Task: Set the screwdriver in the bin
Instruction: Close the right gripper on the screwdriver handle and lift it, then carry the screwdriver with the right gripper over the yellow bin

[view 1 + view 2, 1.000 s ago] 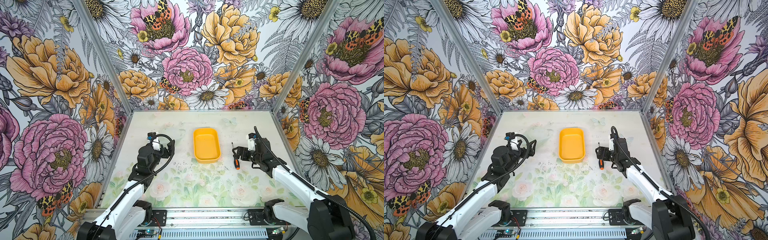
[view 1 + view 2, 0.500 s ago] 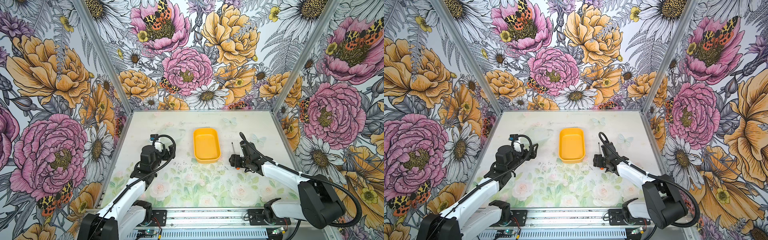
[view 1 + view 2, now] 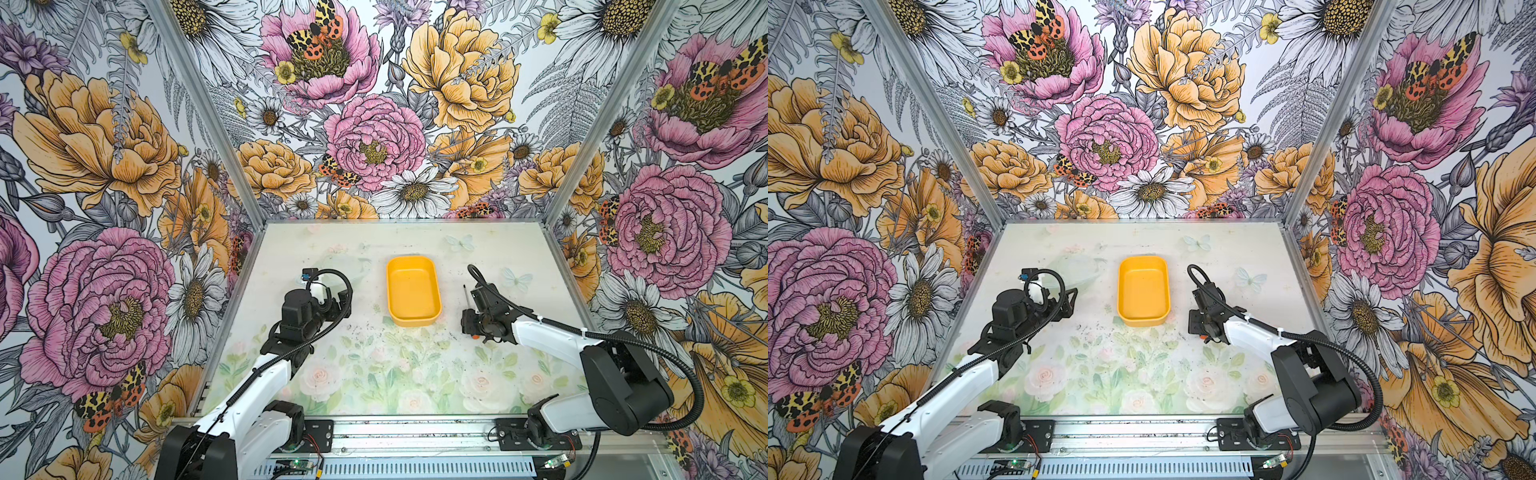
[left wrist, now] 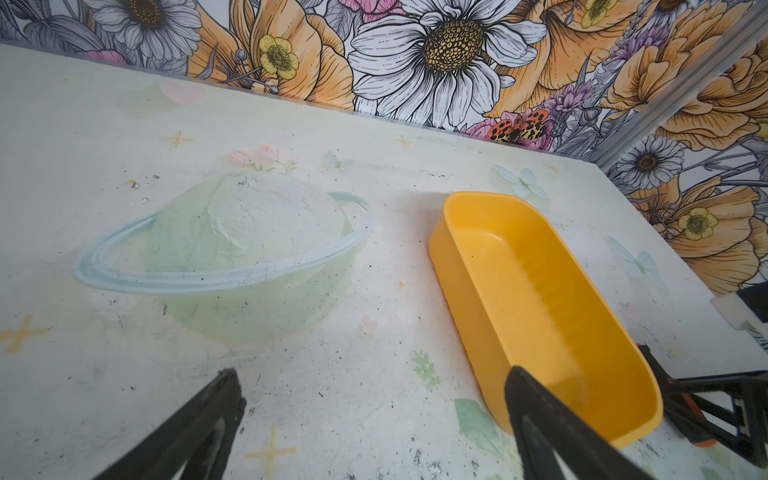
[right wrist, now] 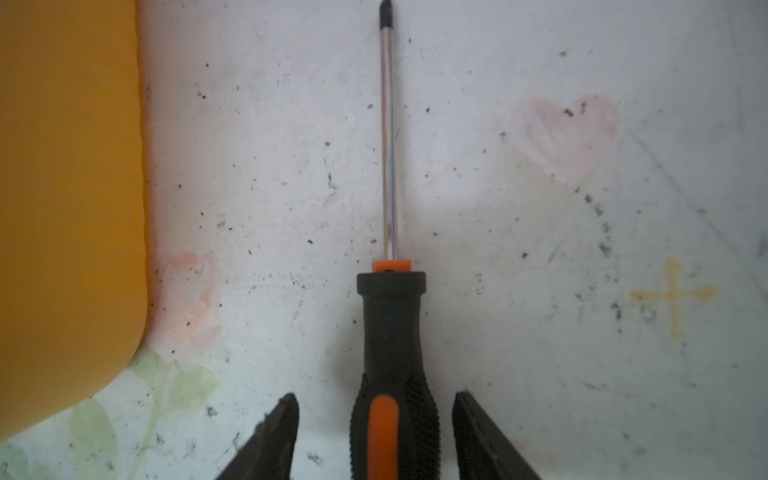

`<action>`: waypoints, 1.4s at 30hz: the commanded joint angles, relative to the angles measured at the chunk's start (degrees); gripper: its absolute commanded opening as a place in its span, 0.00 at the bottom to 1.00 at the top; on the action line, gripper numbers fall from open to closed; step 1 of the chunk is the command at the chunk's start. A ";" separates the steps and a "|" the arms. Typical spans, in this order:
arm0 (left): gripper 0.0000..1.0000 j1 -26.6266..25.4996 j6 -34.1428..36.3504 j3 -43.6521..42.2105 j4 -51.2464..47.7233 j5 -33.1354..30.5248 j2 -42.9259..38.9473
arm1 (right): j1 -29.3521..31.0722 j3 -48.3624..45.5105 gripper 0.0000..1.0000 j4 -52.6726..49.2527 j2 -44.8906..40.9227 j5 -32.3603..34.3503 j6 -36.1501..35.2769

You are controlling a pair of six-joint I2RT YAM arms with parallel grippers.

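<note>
Scuffed worktop point(image 5: 540, 208), bin's point(image 3: 415, 321) three o'clock: screwdriver point(image 5: 390, 316) looks light, stiff. I'd grip the ribbed handle point(image 5: 419, 415) my right fingers point(image 5: 282, 428) straddle, not touching; left fingers point(image 4: 199, 428) wide.

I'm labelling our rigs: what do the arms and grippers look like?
The left arm and right arm have white links with black joints; a black ribbed hose runs along each. The left gripper and right gripper have black, tapered fingers.

Nothing to read here, folks: no lettering, label, brand name, number or sign shows on any surface in these views.
</note>
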 commanded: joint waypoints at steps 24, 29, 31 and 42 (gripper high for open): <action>0.99 1.46 1.56 1.22 -2.03 5.40 -1.28 | -4.54 5.92 0.00 -0.78 -18.84 -11.48 4.69; 0.99 2.66 1.60 1.39 -2.07 6.13 -1.12 | -0.63 13.91 0.00 1.80 -17.98 -9.13 8.24; 0.99 3.02 1.27 1.37 -1.93 6.58 -1.19 | 1.98 17.16 0.00 3.83 -16.00 -5.34 9.67; 0.99 4.35 0.32 1.29 -2.46 7.35 -1.98 | 18.03 32.00 0.00 9.53 3.19 15.34 7.40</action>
